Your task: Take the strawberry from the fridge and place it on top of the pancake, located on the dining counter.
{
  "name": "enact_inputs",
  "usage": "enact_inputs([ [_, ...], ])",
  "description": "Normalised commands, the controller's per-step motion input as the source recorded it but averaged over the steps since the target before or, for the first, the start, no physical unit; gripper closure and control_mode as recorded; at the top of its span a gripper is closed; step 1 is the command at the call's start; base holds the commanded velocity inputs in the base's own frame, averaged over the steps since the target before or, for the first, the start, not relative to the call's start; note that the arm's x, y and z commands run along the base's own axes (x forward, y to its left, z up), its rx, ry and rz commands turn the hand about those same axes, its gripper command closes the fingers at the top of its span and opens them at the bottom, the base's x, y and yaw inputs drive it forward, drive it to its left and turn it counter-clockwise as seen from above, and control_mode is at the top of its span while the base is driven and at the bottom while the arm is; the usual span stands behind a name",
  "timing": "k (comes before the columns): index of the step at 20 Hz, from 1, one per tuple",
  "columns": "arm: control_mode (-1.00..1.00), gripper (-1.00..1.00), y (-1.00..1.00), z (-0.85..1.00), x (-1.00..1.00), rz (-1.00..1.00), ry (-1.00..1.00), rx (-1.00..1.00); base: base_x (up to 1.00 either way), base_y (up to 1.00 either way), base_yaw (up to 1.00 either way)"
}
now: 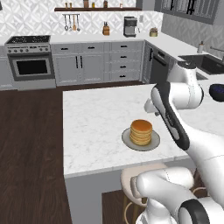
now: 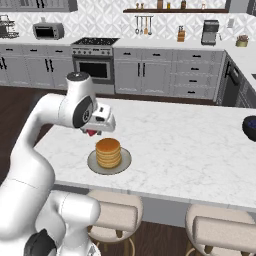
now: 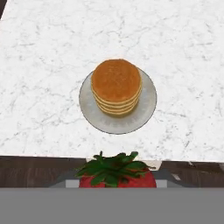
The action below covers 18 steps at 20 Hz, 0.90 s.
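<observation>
hand view has the jaws clamped on the strawberry (image 3: pixel 117 175), likely soft and bruisable; pancake (image 3: pixel 116 85) waits ahead of them.

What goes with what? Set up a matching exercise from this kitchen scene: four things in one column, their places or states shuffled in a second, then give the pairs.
1. strawberry
2. pancake
3. plate
4. bar stool

A. tucked under the dining counter's edge
B. flat on the marbled top
C. held in the gripper
D. stacked on the round dish

Pairs: 1-C, 2-D, 3-B, 4-A
</observation>
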Motion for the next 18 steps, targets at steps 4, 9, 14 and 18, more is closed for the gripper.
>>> enact_inputs([
  [4, -1.0, 1.0, 0.0, -0.71, 1.0, 0.0, 0.05, 0.0, 0.0, 0.0, 0.0],
  [9, -1.0, 1.0, 0.0, -0.71, 0.99, 0.0, -0.01, -0.01, 0.0, 0.0, 0.0],
  [14, -1.0, 1.0, 0.0, -0.74, 0.82, 0.0, -0.01, -0.07, 0.0, 0.0, 0.0],
  [18, -1.0, 1.0, 0.06, -0.34, 0.03, 0.0, 0.0, -0.08, 0.0, 0.0, 0.0],
])
